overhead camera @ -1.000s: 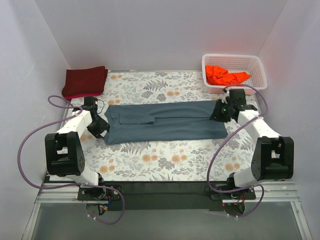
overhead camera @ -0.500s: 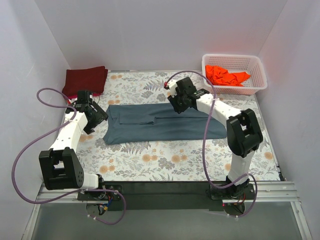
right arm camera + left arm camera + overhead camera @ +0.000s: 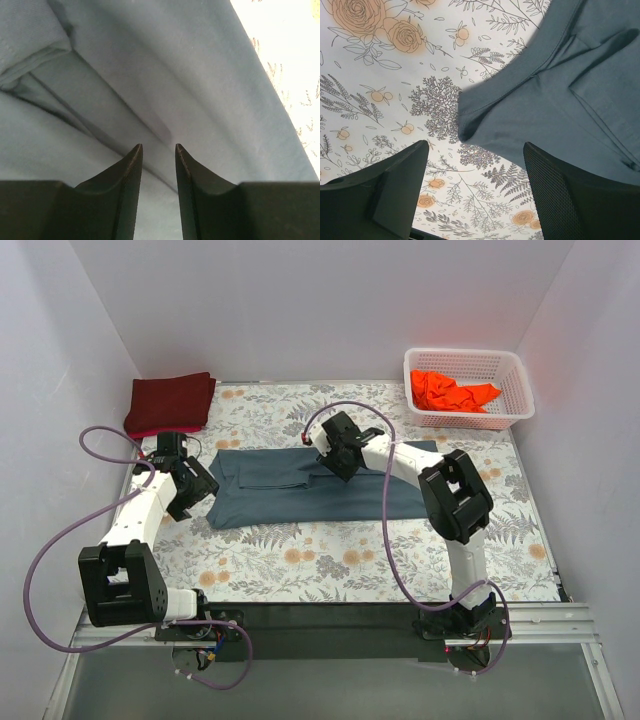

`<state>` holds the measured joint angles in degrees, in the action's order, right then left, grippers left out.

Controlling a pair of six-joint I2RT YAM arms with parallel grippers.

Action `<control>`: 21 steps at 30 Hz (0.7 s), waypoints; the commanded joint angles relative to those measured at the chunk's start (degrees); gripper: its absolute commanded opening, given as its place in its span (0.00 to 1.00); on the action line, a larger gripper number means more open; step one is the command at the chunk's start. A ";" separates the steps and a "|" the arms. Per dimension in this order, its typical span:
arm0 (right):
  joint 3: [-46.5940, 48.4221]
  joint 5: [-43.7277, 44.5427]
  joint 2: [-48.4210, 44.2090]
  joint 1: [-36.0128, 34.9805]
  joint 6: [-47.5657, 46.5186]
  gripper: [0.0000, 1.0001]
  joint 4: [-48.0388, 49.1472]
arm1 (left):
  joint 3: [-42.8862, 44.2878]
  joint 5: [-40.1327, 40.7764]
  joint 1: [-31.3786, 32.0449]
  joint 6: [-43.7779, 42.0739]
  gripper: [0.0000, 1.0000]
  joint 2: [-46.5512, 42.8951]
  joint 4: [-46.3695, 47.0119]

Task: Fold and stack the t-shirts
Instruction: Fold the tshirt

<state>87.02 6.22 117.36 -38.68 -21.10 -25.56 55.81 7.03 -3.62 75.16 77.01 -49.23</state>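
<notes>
White-walled booth (image 3: 320,300) with a floral tablecloth (image 3: 330,560) over the table. The slate blue-grey t-shirt (image 3: 290,485) is lying across the middle of it as a long band, already folded lengthwise.

The right gripper (image 3: 338,462) is reaching way across, over the middle of the shirt. In the right wrist view its jaws are partly open, with a crease of the blue-grey cloth running right into the gap. Looks to me like it has no hold on the fabric yet.

The left gripper (image 3: 475,147) is spread wide and holding nothing. It hangs just off the shirt's left end, over a rounded corner of cloth.

The dark maroon t-shirt (image 3: 170,403) sits folded in the far left corner. The bright orange t-shirt (image 3: 452,392) is crumpled in the white lattice basket (image 3: 505,365) at far right.
</notes>
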 commanded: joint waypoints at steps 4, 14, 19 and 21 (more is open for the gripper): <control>3.41 2.92 2.08 -0.44 -1.22 0.34 0.16 | -0.35 -0.52 0.37 -0.98 0.75 -1.95 -0.16; 3.94 3.71 3.05 -0.44 -1.40 0.28 0.07 | -0.97 -0.44 0.45 -1.06 0.74 -2.31 -0.51; 4.38 4.15 3.40 -0.52 -1.40 0.26 0.16 | -0.97 -0.61 0.54 -1.06 0.74 -2.22 -0.43; 4.30 4.15 3.66 -0.52 -1.40 0.23 0.07 | -1.14 -0.61 0.54 -1.06 0.74 -2.22 -0.43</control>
<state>89.06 9.37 120.20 -38.92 -21.91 -25.61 54.87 6.81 -3.25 74.76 77.01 -49.39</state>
